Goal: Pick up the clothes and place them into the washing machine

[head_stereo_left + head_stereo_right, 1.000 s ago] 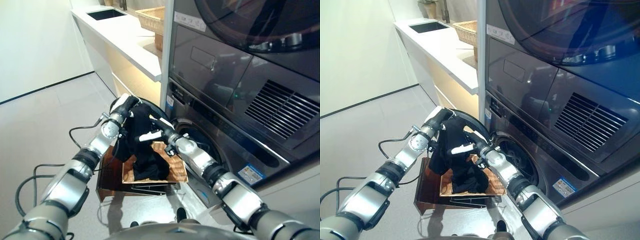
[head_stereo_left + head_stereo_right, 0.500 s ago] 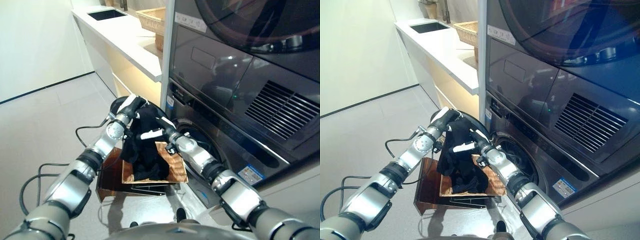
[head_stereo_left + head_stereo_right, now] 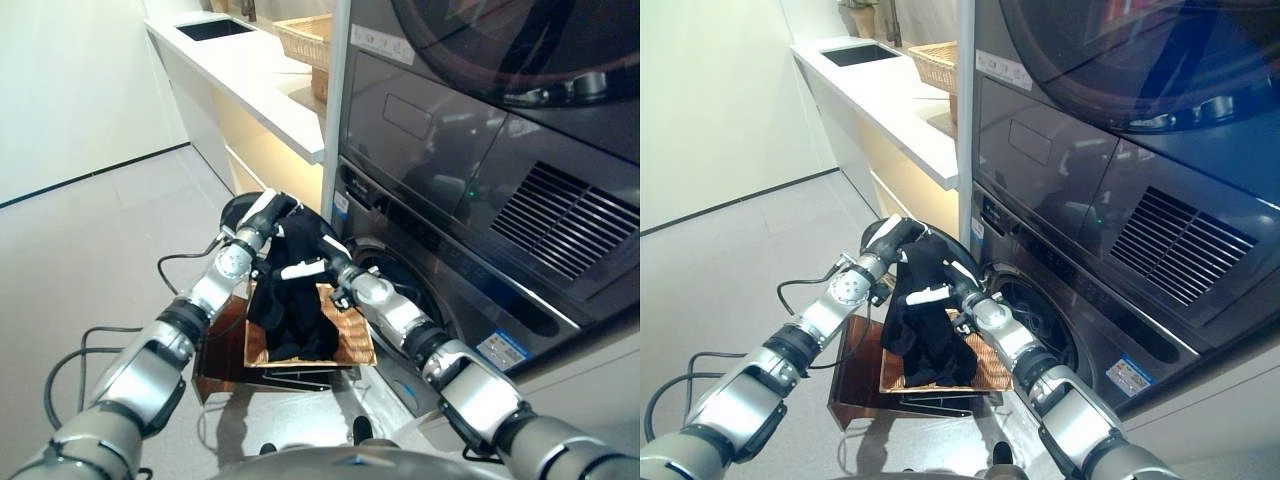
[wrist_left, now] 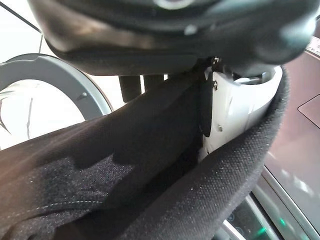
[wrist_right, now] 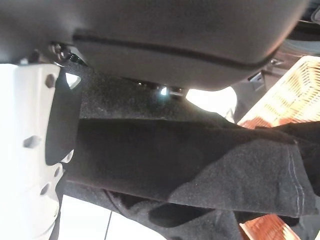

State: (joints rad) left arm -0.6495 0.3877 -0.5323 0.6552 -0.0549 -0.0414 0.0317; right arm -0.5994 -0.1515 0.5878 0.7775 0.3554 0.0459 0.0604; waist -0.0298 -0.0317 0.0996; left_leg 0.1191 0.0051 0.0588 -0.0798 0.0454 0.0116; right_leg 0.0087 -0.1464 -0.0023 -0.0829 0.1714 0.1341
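**Fingers clamped on the black garment at the washer door**

Fingers of our left hand curl round the black garment (image 3: pixel 290 290), and it hangs from them above the wicker basket (image 3: pixel 352 340).

Largest before us stands the washing machine (image 3: pixel 470 290), a second dark appliance (image 3: pixel 480 90) stacked on top of it. Its round door (image 3: pixel 940 245) is swung open behind our hands. To the left runs the white counter (image 3: pixel 255 85). Below, the wicker basket sits on a brown stand (image 3: pixel 215 360), with the garment's lower end trailing into it. Our left hand (image 3: pixel 262 215) grips the cloth's top, our right hand (image 3: pixel 312 262) is open just beside, white thumb against the fabric.
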